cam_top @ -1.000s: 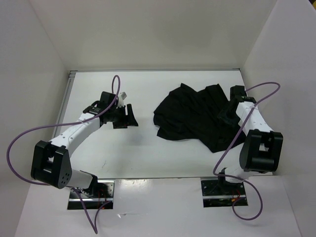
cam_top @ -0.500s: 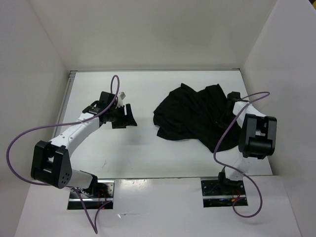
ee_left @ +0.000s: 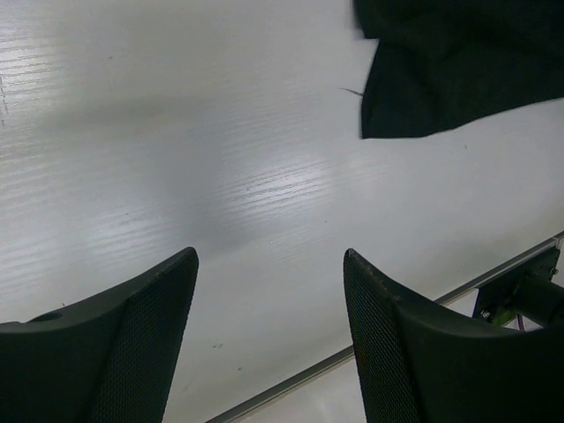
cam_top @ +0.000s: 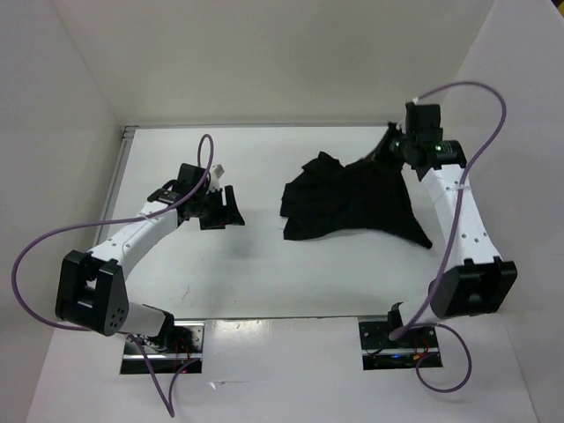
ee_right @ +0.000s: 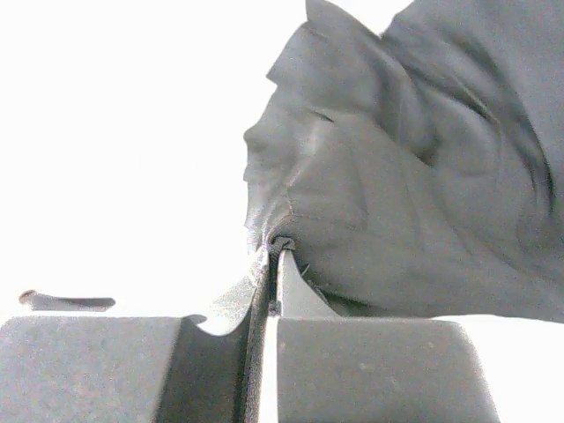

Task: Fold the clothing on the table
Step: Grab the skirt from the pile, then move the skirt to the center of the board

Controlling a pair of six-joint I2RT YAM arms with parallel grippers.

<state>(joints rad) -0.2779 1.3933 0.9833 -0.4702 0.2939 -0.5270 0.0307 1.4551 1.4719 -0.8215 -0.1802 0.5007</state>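
Observation:
The black clothing (cam_top: 352,194) lies bunched right of the table's (cam_top: 264,273) middle, and its far right corner is pulled up off the surface. My right gripper (cam_top: 392,141) is shut on that corner near the back edge. In the right wrist view the fabric's hem is pinched between the closed fingers of the right gripper (ee_right: 275,251), and the rest of the clothing (ee_right: 414,176) hangs beyond them. My left gripper (cam_top: 231,207) hovers open left of the garment, holding nothing. The left wrist view shows the left gripper (ee_left: 269,256) over bare tabletop, with an edge of the clothing (ee_left: 449,70) at the upper right.
White walls (cam_top: 79,106) close the table in on the left, back and right. A thin metal strip (ee_left: 291,383) runs along the near edge. Purple cables (cam_top: 53,238) loop from both arms.
My right gripper has shut on the clothing's right corner and swung up toward the back edge, pulling that side of the garment with it. The left arm has not moved.

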